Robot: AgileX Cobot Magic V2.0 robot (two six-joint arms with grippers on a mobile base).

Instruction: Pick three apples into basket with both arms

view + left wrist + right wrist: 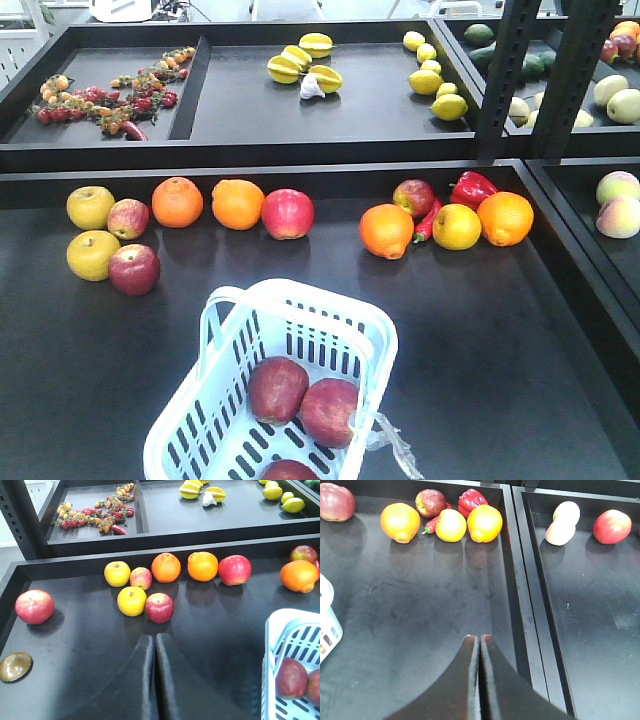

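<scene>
you have three dark apples lying in the basket at the tray's near edge, so the picking looks finished, and with the left gripper and right gripper both pressed together on nothing, you likely need only retract.

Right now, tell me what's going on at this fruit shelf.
Nothing is being handled at this moment. The left gripper and right gripper are both shut and empty, hovering over the dark shelf. Three dark red apples already lie in the basket, so the picking looks finished. Other apples, oranges, and a red pepper sit untouched along the back.
</scene>
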